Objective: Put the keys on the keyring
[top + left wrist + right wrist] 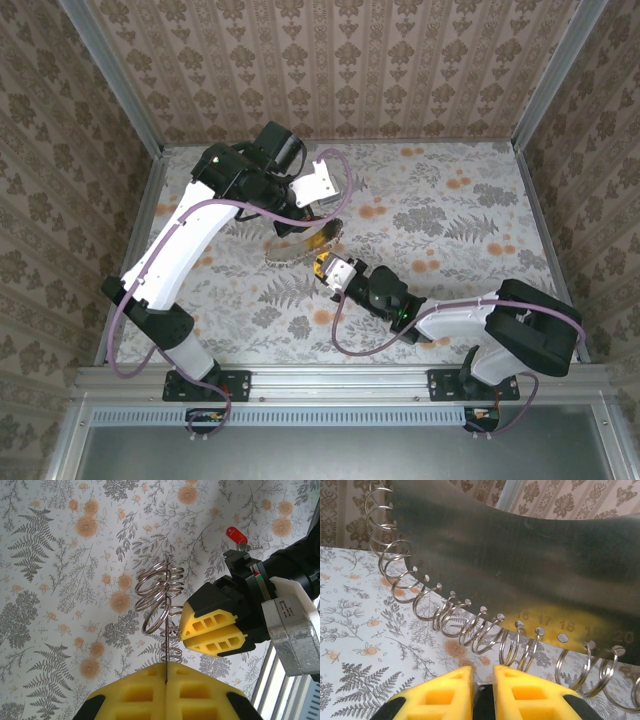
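My left gripper [165,672] is shut on a thin metal strip [520,555], which the left wrist view shows edge-on. Several silver split rings [470,625] hang through the strip's numbered holes. The beaded chain keyring is out of view. Just below those rings sits my right gripper [483,677], its jaws a narrow gap apart. In the left wrist view the right gripper [184,630] almost touches the rings [157,595]. The red-headed key [235,534] lies on the cloth beyond it. From above, both grippers [322,225] [322,265] meet mid-table.
A floral cloth [450,210] covers the table, with patterned walls on three sides. An aluminium rail [340,382] runs along the near edge. The right arm's wrist body [290,630] crowds the space to the right of the strip.
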`<state>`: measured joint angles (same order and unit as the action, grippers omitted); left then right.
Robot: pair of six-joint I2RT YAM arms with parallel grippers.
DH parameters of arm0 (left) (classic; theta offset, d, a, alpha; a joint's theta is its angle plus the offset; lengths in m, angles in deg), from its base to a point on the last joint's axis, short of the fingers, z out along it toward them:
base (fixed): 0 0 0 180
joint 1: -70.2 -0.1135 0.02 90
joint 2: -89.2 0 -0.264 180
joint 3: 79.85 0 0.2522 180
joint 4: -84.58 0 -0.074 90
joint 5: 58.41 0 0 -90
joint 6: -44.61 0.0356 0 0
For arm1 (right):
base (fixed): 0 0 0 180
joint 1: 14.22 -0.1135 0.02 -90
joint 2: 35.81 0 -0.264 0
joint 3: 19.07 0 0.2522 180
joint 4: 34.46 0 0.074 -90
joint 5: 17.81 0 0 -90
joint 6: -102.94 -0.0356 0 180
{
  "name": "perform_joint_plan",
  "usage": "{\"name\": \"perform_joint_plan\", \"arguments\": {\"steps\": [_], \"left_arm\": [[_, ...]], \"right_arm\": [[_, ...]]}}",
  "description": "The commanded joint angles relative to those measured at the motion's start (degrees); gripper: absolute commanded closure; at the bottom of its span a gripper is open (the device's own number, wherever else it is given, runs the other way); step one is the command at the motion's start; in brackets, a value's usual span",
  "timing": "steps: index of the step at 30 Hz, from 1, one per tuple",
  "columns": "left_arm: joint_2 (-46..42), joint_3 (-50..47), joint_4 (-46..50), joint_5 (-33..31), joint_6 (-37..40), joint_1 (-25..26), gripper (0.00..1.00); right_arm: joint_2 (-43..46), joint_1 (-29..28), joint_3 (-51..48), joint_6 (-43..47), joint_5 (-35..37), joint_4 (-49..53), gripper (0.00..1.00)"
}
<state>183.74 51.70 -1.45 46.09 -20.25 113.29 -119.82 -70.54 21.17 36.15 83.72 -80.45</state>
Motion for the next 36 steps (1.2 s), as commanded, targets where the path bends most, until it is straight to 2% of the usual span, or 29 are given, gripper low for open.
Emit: {"name": "perform_joint_plan", "arguments": {"steps": [1,17,36], "left_arm": [[-1.29,1.65,-0.67,0.00,-1.22,0.41,1.00],[-1.77,1.44,-1.10,-0.70,-1.86,0.45,1.00],[-2.11,0.94,-1.15,-1.48,-2.39,1.12,1.00]], "right_arm": [[-0.98,-0.38,0.70,-1.40,2.42,-4.12,0.80],[-2.91,-0.38,0.85,-3.64,2.88,-4.96,0.78],[-3.75,-0.30,2.18,-3.87,3.96,-8.10,0.83]]}}
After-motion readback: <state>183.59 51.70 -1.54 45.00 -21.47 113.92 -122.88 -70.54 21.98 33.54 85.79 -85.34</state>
